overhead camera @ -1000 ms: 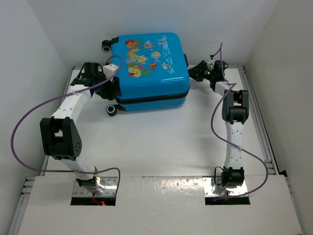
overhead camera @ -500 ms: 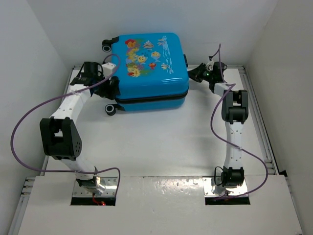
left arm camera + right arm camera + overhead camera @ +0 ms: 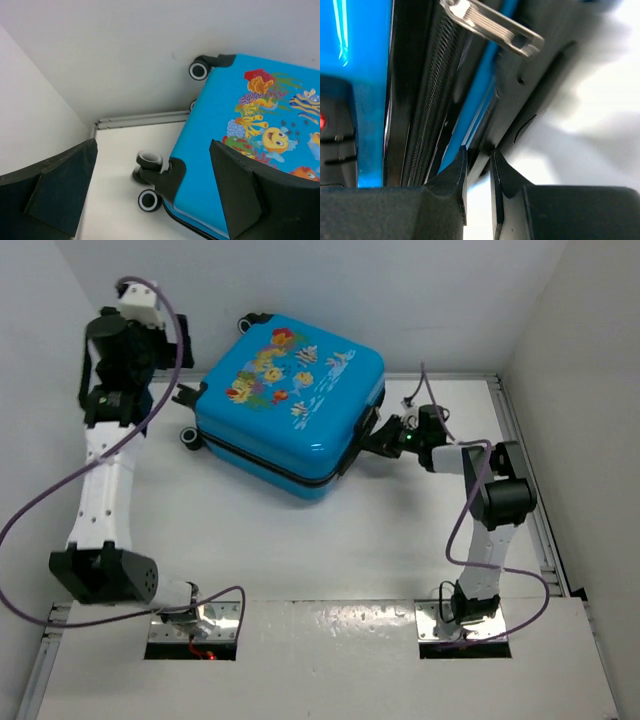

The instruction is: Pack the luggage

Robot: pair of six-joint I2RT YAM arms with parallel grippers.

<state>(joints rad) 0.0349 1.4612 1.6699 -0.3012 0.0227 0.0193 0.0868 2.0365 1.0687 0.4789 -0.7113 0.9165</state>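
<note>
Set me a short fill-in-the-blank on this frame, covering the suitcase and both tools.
1. The luggage lies flat on the table with its shell ____.
2. The left tool is raised above the wheels, and its jaws stand wide ____.
3. The right tool sits at the luggage's ____ seam, near a silver pull.

Missing words: closed; open; zipper.

Glossy blue hard-plastic luggage point(image 3: 290, 410), ribbed black zipper point(image 3: 427, 100), brushed metal zipper pull point(image 3: 490, 27), matt white table point(image 3: 300, 560).

Overhead looking down, left wrist above luggage point(image 3: 220, 110), right wrist seemingly against zipper point(image 3: 427, 100)
</note>
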